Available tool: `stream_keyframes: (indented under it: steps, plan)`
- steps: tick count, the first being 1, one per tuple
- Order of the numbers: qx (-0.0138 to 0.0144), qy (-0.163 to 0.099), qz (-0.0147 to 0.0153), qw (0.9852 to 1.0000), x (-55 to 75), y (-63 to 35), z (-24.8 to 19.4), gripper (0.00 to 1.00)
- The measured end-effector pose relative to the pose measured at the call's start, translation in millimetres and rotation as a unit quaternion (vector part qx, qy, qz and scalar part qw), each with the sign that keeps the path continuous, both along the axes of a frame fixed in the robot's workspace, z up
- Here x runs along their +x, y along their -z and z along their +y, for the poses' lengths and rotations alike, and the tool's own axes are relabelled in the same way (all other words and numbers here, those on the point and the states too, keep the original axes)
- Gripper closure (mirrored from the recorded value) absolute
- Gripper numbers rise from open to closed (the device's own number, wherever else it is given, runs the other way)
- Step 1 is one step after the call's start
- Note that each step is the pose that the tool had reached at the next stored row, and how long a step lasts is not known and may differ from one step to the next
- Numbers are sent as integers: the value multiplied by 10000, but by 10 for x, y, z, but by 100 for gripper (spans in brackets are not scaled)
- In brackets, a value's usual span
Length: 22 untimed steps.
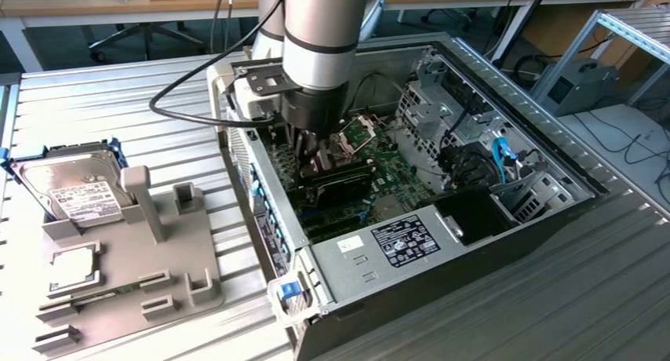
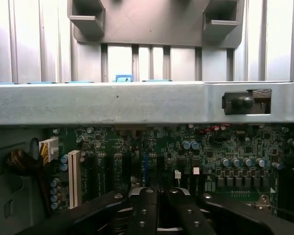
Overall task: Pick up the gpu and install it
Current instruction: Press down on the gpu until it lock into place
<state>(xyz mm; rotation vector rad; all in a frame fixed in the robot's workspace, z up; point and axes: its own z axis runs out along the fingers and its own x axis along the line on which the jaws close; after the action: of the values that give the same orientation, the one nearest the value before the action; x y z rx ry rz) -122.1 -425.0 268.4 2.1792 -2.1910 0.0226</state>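
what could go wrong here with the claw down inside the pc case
1. The claw is shut low over the card on the green board; if the card sits tilted, pushing may strain it.
2. The arm's black cable loops by the case wall and may snag.

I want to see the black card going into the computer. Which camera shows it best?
The exterior view. There the gpu shows its broad black face, standing inside the open computer case right under the gripper. The wrist view gives its dark top edge, hard to make out, in line with the gripper's fingers.
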Motion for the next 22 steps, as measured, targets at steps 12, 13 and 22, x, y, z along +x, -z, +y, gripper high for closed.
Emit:
stream_keyframes:
  steps: [12,13,22]
  plan:
    - [-59,-7,0,10000,-32,47,-23,88]
    - [-59,-7,0,10000,-33,48,-25,88]
    - [-60,-7,0,10000,-36,48,-40,88]
